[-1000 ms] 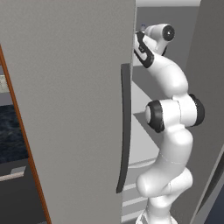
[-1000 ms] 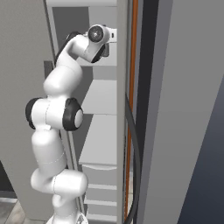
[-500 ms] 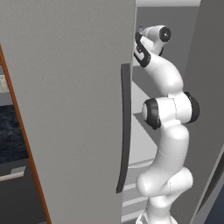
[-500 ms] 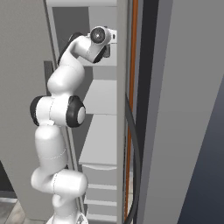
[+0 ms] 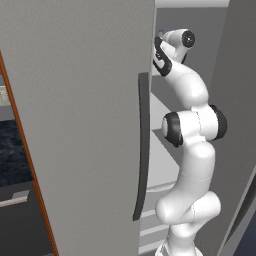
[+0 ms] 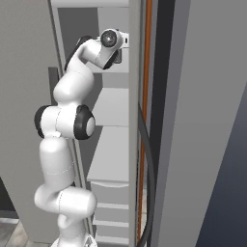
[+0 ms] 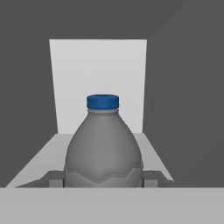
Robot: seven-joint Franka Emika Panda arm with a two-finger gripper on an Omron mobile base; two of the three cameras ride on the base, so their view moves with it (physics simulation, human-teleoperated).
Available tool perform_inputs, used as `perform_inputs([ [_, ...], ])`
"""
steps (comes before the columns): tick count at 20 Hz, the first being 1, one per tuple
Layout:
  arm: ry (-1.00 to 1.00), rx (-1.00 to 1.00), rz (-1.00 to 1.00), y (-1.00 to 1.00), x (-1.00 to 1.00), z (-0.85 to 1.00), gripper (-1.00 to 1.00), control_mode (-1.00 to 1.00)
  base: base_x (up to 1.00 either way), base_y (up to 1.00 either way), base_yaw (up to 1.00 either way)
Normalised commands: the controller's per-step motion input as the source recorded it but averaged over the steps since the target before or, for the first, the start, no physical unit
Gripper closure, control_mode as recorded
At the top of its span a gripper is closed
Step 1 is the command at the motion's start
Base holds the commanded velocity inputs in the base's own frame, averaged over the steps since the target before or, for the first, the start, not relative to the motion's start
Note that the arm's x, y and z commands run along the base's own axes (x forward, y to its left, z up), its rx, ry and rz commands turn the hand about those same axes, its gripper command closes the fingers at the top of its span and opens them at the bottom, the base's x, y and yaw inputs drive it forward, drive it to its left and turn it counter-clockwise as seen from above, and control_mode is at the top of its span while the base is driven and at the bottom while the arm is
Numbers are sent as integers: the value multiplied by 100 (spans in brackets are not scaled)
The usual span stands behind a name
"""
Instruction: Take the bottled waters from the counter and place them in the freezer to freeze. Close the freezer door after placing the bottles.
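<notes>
My gripper (image 7: 103, 183) is shut on one of the bottled waters (image 7: 103, 151), a grey-clear bottle with a dark blue cap that stands upright close before the hand camera. It is over a white shelf (image 7: 151, 151) inside the freezer (image 6: 113, 106). In both base views the arm reaches up into the upper compartment between the two open doors. The hand (image 6: 116, 41) sits at the top shelf, its fingers hidden behind the door edge. The freezer door (image 6: 202, 120) stands open on the right, with its dark bar handle (image 6: 147, 159) seen edge-on.
The left-hand grey door (image 5: 75, 125) with its dark handle (image 5: 143, 150) stands open close beside the arm. White shelves and drawers (image 6: 113, 169) fill the compartment below the hand. A bit of black counter (image 5: 10, 150) shows at far left.
The hand has edged slightly deeper into the upper compartment, still holding the bottle. The doors have not moved.
</notes>
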Motion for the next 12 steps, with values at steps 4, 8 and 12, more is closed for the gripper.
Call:
perform_inputs([
  [4,0,0,0,0,4,-15,100,-100,0,0,0],
  [8,0,0,0,0,0,-3,100,-100,0,0,0],
  [12,0,0,0,0,0,-2,100,-100,0,0,0],
])
